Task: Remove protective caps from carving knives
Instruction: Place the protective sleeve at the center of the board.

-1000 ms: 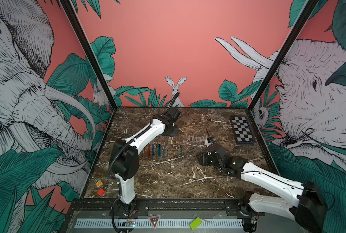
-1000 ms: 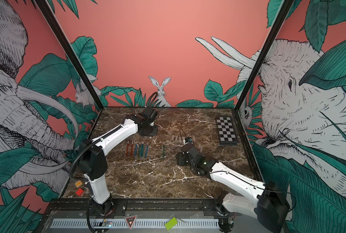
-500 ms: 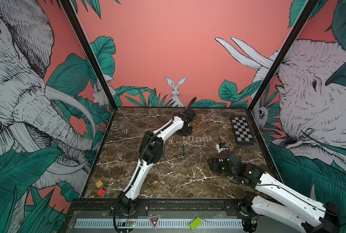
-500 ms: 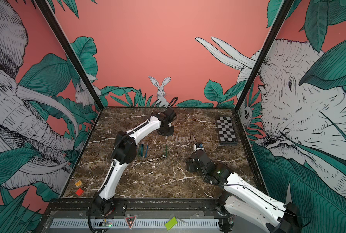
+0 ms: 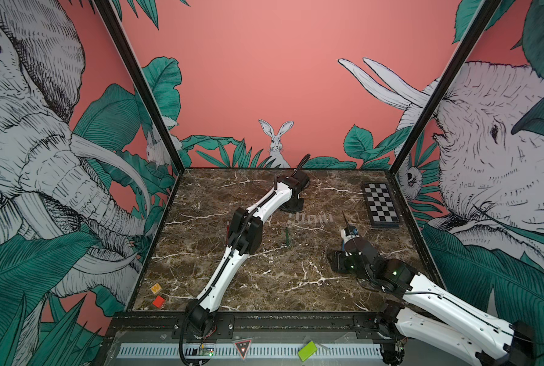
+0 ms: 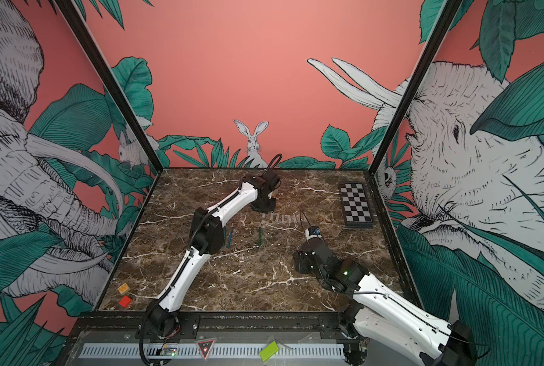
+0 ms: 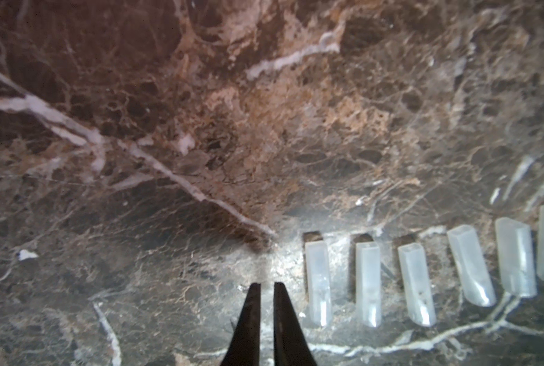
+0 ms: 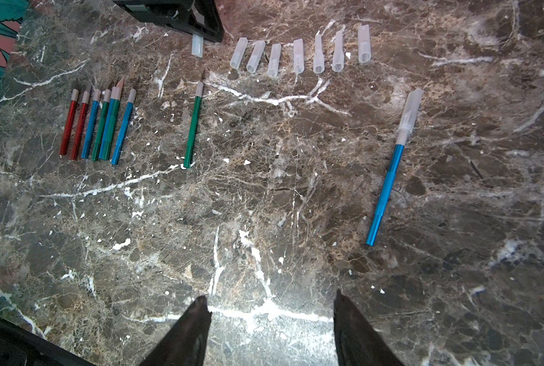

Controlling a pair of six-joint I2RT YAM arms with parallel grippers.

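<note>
Since a second ago the left claw is coming across from above the knife group toward 3 o'clock, and the right claw is drawing back toward 5 o'clock. Seven protective caps are lying in a row just past the worktop's middle, toward 1 o'clock. An eighth cap is poking out from under the left claw at the row's 9 o'clock end; whether it is gripped I cannot tell. A ninth cap is sitting on a blue knife lying alone, nearer the right claw. Seven carving knives are lying side by side, uncapped, with a green knife at their 3 o'clock. The left claw's jaws are standing almost together, nothing showing between the tips; the right claw's are gaping wide. A checkerboard is lying at 2 o'clock.
</note>
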